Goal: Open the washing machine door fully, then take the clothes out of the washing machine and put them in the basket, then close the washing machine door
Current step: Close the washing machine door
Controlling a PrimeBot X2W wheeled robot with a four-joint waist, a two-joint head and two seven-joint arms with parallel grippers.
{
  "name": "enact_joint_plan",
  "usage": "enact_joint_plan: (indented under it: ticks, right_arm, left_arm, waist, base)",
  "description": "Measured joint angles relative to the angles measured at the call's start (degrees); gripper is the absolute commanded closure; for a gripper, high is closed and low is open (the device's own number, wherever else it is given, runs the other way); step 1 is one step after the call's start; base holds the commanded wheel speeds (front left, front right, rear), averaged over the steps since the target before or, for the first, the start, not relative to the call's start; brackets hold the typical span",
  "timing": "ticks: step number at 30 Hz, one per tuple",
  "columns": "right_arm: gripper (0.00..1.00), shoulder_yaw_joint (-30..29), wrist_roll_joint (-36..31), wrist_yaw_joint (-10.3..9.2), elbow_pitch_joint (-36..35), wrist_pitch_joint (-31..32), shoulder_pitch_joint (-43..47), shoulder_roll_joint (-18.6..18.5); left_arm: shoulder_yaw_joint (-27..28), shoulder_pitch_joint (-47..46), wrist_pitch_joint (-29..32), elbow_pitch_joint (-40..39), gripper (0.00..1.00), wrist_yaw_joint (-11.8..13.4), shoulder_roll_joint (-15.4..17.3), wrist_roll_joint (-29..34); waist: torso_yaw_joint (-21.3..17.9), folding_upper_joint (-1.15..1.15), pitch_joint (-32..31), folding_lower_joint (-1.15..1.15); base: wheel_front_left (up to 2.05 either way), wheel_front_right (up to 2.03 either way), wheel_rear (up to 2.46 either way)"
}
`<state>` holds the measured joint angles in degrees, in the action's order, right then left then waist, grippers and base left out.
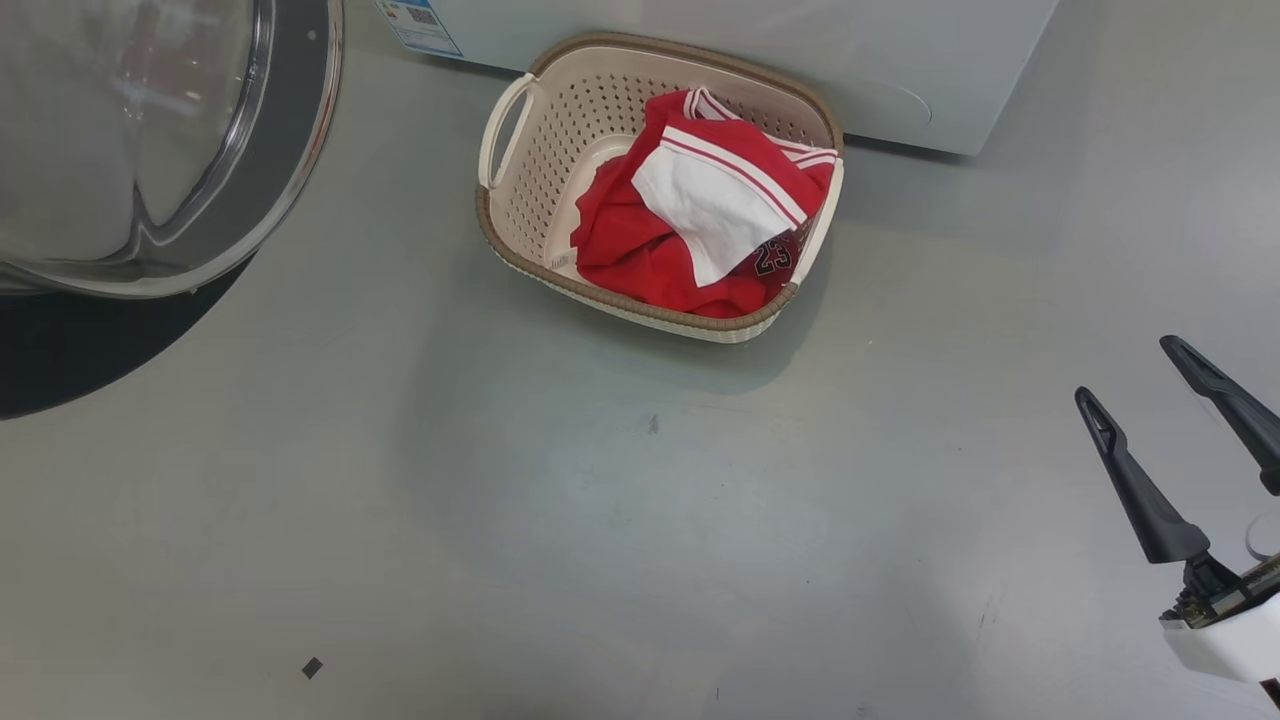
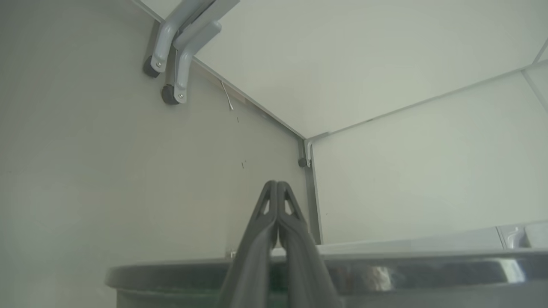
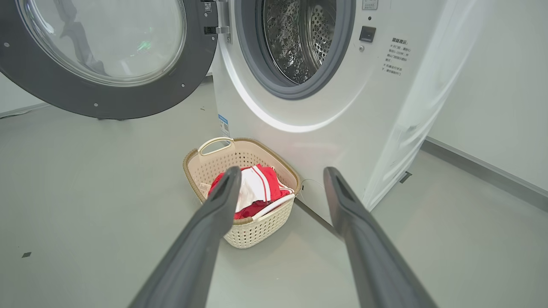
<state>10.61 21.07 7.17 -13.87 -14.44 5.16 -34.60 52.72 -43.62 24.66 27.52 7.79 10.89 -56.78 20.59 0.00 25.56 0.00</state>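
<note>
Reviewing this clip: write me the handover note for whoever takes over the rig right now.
Left gripper: shut, nothing seen between its fingers, at the dark rim of the washing machine door.
Right gripper: open, empty, above the floor to the right of the basket.
The clothes lie in the basket, which stands on the floor against the washing machine.
Done: door swung open, clothes in the basket; the visible part of the drum looks bare.
Left: close the door.

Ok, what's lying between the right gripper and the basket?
Only bare grey floor lies between the right gripper and the basket. The head view shows that stretch plainly.
</note>
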Motion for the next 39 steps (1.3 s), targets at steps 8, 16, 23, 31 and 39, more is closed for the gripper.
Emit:
enact_joint_plan:
  ticks: [8,16,23,31,39]
  right_arm:
    - [0.0,-0.8,0.0,0.0,0.1,0.0,0.1,0.3]
    - [0.0,-0.9,0.0,0.0,0.1,0.0,0.1,0.9]
    - [0.0,0.5,0.0,0.0,0.3,0.0,0.0,2.1]
    - [0.0,1.8,0.0,0.0,1.3,0.0,-0.5,4.2]
    - [0.0,3.3,0.0,0.0,2.1,0.0,-1.3,6.4]
  left_arm:
    - [-0.5,-0.4,3.2,0.1,1.0,0.0,0.3,-0.4]
    - [-2.7,-0.2,8.3,-0.2,1.0,0.0,-0.1,-2.0]
    - [-4.8,1.4,11.6,-0.6,1.0,-0.6,-2.1,-2.1]
    - [-6.7,3.1,16.1,-1.5,1.0,-1.7,-4.1,-3.3]
    - [-9.0,6.1,22.6,-2.7,1.0,-4.1,-5.2,-5.6]
  waist:
    - [0.1,0.0,-0.1,0.0]
    - [1.3,0.0,-0.7,0.0]
    - [2.1,0.0,-1.9,0.0]
    - [2.5,0.0,-4.2,0.0]
    - [2.2,0.0,-7.1,0.0]
  base:
    - [0.0,0.0,0.0]
    - [0.0,0.0,0.0]
    - [0.0,0.0,0.0]
    - [0.0,0.0,0.0]
    - [0.0,0.0,0.0]
